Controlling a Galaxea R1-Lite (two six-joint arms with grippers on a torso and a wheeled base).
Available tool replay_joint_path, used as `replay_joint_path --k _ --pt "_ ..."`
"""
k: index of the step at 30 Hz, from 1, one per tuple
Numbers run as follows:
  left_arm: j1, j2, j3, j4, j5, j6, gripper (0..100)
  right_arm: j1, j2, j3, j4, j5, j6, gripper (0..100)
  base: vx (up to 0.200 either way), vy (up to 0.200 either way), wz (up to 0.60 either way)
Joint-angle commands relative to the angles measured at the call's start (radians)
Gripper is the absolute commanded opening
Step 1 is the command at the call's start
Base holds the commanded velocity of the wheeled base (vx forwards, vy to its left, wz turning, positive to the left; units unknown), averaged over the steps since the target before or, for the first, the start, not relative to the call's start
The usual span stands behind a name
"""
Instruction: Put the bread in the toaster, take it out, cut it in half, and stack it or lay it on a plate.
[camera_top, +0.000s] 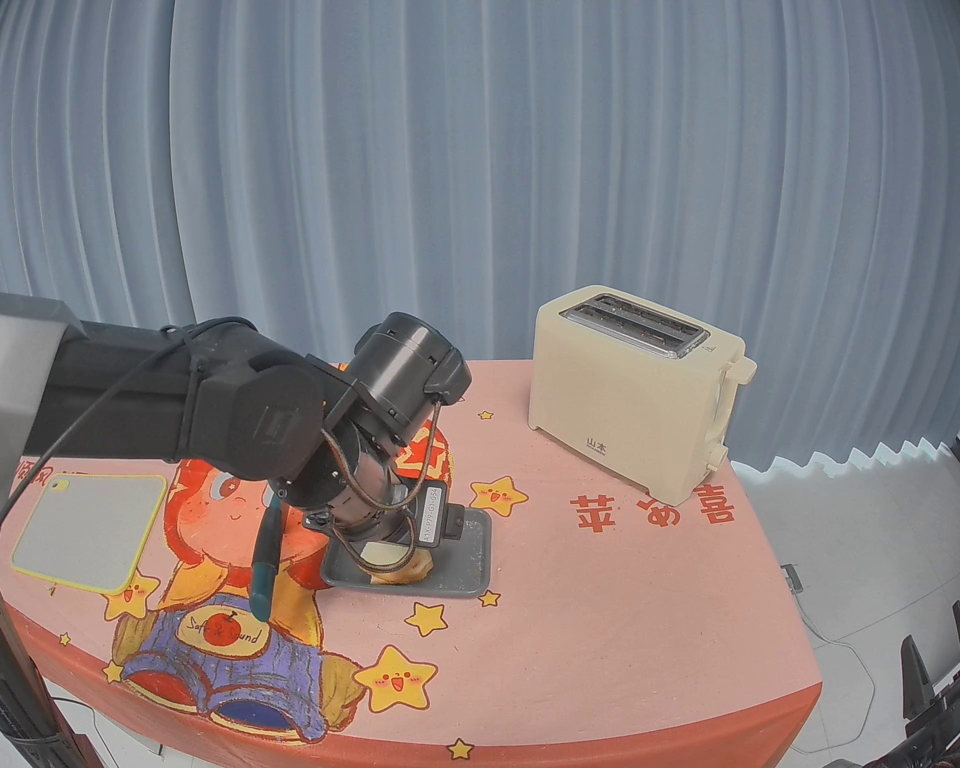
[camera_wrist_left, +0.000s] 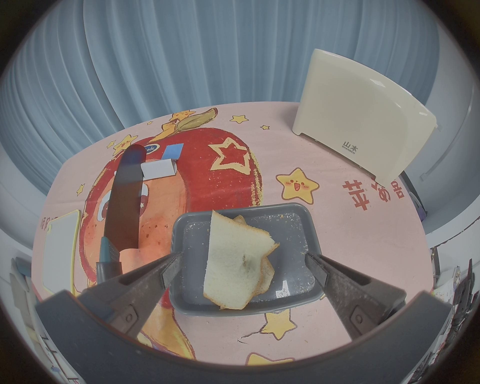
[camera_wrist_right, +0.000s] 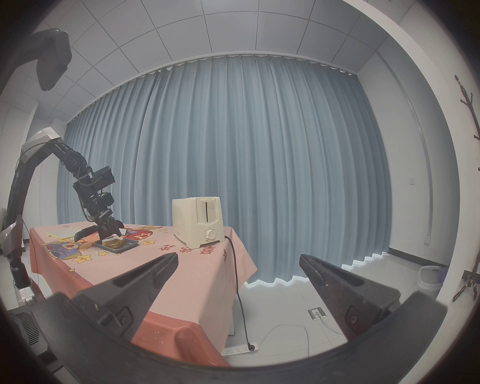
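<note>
Pink cartoon-print table (camera_top: 620, 620) across the lower head view, blue curtain (camera_top: 500, 150) behind. Grey tray (camera_wrist_left: 295, 235) near centre, with unevenly stacked bread slices (camera_wrist_left: 235, 260) in it. Left gripper (camera_wrist_left: 242, 260) over the tray, fingers spread wide either side of the bread. Cream toaster (camera_top: 630, 390) right of centre. Teal-handled knife (camera_top: 263, 580) just left of the tray, cutting board (camera_top: 90, 530) at far left. Right gripper (camera_wrist_right: 237, 259) spread wide, off the table's side.
</note>
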Motion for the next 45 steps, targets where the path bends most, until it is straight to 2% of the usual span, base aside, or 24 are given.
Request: replay_joint_path --k 1,12,18,30,35,39,42,43,45 --pt "0.000 -0.030 0.006 -0.004 0.001 -0.003 100 0.000 -0.017 0.018 0.000 0.000 0.000 100 0.000 0.000 0.00" --pt "0.009 -0.098 0.006 -0.002 0.001 0.000 100 0.000 -0.017 0.018 0.000 0.000 0.000 100 0.000 0.000 0.00" --pt "0.009 -0.122 0.009 -0.004 0.032 0.000 100 0.000 -0.017 0.018 0.000 0.000 0.000 100 0.000 0.000 0.00" --pt "0.011 -0.171 0.000 -0.002 0.035 0.006 100 0.000 -0.017 0.018 0.000 0.000 0.000 100 0.000 0.000 0.00" --pt "0.011 -0.202 -0.003 -0.005 0.068 0.009 100 0.000 -0.017 0.018 0.000 0.000 0.000 100 0.000 0.000 0.00" --pt "0.025 -0.216 -0.003 -0.005 0.075 0.012 100 0.000 -0.017 0.018 0.000 0.000 0.000 100 0.000 0.000 0.00" --pt "0.032 -0.227 -0.005 -0.005 0.075 0.017 100 0.000 -0.017 0.018 0.000 0.000 0.000 100 0.000 0.000 0.00" --pt "0.045 -0.239 -0.003 -0.010 0.075 0.037 100 0.000 -0.017 0.018 0.000 0.000 0.000 100 0.000 0.000 0.00" --pt "0.061 -0.247 -0.002 -0.017 0.076 0.049 100 0.000 -0.017 0.018 0.000 0.000 0.000 100 0.000 0.000 0.00"
